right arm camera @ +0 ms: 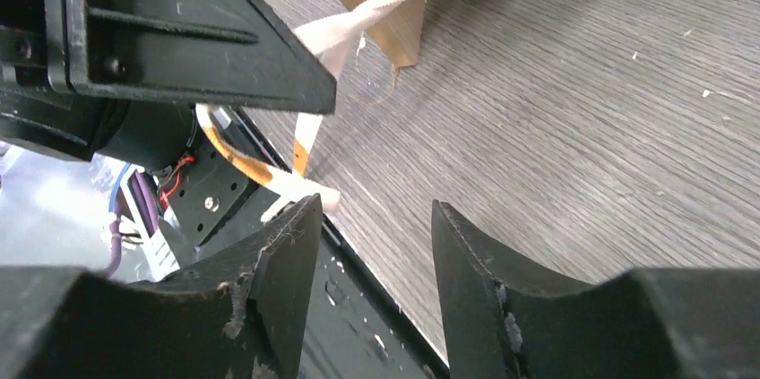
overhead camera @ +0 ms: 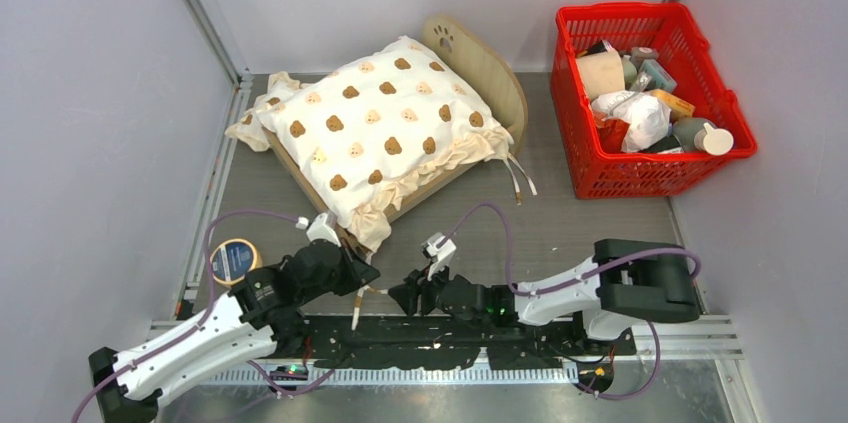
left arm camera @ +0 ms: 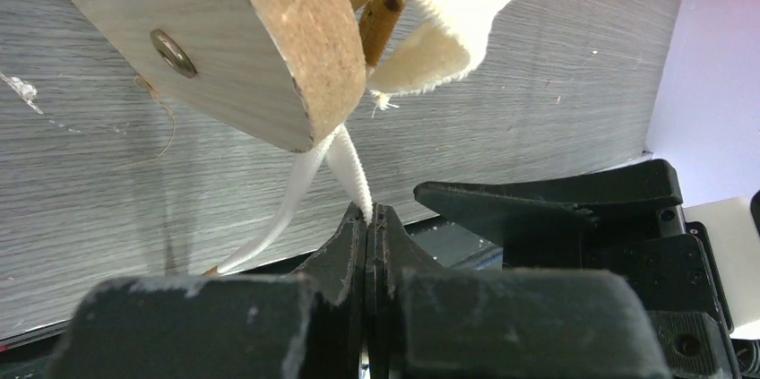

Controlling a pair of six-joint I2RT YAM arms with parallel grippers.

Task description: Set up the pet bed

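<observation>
ribbon (left arm camera: 351,171) by pet bed (left arm camera: 224,30) is clenched in left hand (left arm camera: 369,218); right hand (right arm camera: 375,209) released.

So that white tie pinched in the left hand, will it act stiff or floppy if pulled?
Probably floppy: the white tie droops in loose curves from the pet bed to the shut left hand. It looks thin and flat, so it is likely very light. It may slip from the pinch if tugged hard.

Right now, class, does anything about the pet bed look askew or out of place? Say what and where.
The bear-print cushion sits skewed on the pet bed, ruffles spilling over its near corner. White ties trail loose on the table beside it; the left gripper is shut on another tie.
</observation>
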